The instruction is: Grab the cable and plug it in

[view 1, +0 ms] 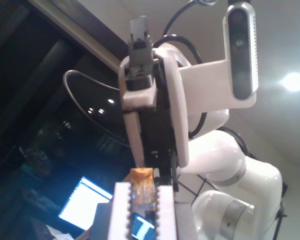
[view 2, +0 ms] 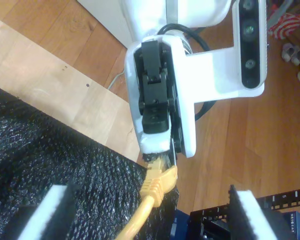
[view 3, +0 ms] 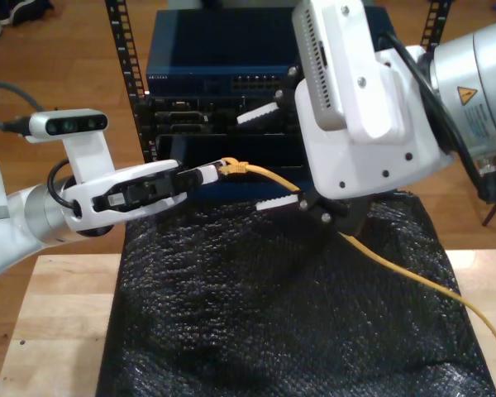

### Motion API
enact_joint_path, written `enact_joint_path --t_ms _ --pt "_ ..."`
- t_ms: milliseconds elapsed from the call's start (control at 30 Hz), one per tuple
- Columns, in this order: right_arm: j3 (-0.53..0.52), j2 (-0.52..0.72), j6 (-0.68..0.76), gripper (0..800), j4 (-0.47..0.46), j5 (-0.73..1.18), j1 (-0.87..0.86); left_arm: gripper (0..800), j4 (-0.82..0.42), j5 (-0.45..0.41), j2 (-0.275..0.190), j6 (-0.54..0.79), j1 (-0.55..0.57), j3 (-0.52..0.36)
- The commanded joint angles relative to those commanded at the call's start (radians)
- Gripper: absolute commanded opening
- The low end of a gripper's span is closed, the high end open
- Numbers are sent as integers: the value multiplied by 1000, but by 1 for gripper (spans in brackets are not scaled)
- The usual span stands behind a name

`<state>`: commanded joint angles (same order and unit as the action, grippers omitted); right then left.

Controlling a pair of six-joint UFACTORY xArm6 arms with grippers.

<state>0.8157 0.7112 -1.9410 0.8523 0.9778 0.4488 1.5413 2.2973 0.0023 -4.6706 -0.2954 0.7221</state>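
Black padding [view 3: 256,322] covers the wooden table [view 3: 58,314] in front of a rack of network switches [view 3: 231,74]. My first gripper [view 3: 219,169], reaching in from the exterior view's left, pinches the orange boot and clear plug of the cable [view 3: 380,256] between its white ribbed fingers [view 1: 121,210], held above the padding just before the rack. My second gripper [view 3: 266,161] faces it with jaws spread wide, a finger on either side of the plug without touching it. Beyond, the cord trails across the padding to the exterior view's lower right edge.
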Motion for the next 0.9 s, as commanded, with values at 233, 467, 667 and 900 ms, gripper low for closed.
enact_joint_path --t_ms 233,467,667,900 --pt "0 0 0 614 2 -18 0 2 -2 21 14 -72 2 2" --pt "0 -2 0 598 2 -21 6 2 -3 28 18 -109 2 2" --pt "-3 -5 0 573 2 -48 26 2 -5 28 18 -121 2 2" --pt "-8 -12 0 510 0 -74 52 3 -5 29 26 -130 3 2"
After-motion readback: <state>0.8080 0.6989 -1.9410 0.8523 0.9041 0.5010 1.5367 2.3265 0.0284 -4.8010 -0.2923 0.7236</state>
